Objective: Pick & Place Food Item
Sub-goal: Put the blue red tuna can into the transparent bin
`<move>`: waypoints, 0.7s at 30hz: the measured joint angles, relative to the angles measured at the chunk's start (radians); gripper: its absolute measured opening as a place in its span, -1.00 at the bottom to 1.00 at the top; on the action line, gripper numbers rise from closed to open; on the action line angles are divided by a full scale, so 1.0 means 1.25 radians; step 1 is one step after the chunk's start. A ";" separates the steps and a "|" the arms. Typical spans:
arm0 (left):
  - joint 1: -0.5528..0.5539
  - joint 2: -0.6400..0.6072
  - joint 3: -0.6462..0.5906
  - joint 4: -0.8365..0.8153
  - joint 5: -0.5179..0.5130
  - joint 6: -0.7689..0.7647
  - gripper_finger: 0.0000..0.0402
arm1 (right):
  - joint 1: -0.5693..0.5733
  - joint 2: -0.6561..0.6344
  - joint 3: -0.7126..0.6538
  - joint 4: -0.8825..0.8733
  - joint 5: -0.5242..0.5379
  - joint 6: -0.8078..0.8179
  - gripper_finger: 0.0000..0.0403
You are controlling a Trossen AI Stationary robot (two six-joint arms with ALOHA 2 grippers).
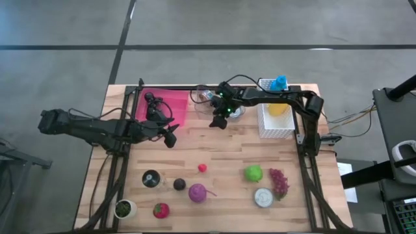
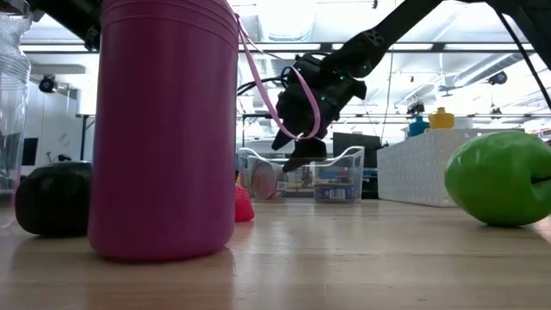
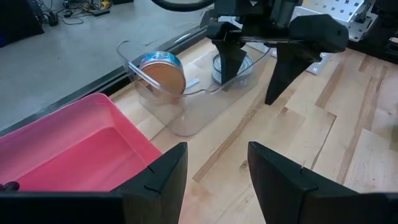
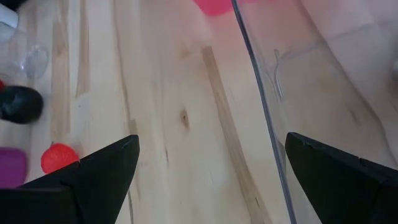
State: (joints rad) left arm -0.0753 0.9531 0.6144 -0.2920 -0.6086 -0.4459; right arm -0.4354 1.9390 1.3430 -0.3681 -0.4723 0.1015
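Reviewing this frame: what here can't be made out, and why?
- Clear bin contents: labels on the two cans unreadable in every view.
- Low view: purple cup up close hides most of the table behind it.
- White basket contents: too small in the high view.
- Right gripper: open, empty; its wrist view cuts off the bin.

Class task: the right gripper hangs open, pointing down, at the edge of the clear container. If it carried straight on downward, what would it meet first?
Probably the clear container's rim: the right gripper straddles that wall, one finger over bare table, the other over the container's inside. Depth is unclear.
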 joint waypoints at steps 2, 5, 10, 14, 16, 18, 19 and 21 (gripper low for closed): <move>0.000 0.000 0.000 0.000 0.000 0.000 -0.14 | 0.003 -0.004 -0.004 -0.004 0.001 -0.006 0.99; 0.000 0.000 0.000 0.000 0.000 0.000 -0.15 | 0.006 -0.007 -0.005 -0.020 0.002 -0.010 0.99; 0.000 0.000 0.000 0.000 0.000 0.000 -0.15 | 0.002 -0.019 -0.006 0.061 0.027 -0.027 0.99; 0.000 0.000 0.000 0.000 0.000 0.000 -0.14 | -0.011 -0.033 -0.005 0.143 0.110 -0.015 0.99; 0.000 0.000 0.000 0.000 0.000 0.000 -0.14 | -0.016 -0.034 -0.005 0.149 0.149 -0.004 0.99; 0.000 0.000 0.000 0.000 0.000 0.000 -0.14 | -0.018 -0.033 -0.005 0.151 0.187 0.008 0.99; 0.000 0.000 0.000 0.000 0.000 0.000 -0.15 | -0.018 -0.033 -0.005 0.152 0.209 0.015 0.99; 0.000 0.000 0.000 0.000 0.000 0.000 -0.15 | -0.018 -0.028 -0.005 0.154 0.252 0.015 0.99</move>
State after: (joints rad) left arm -0.0753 0.9530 0.6144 -0.2924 -0.6086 -0.4461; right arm -0.4586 1.9039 1.3369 -0.1762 -0.1569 0.1202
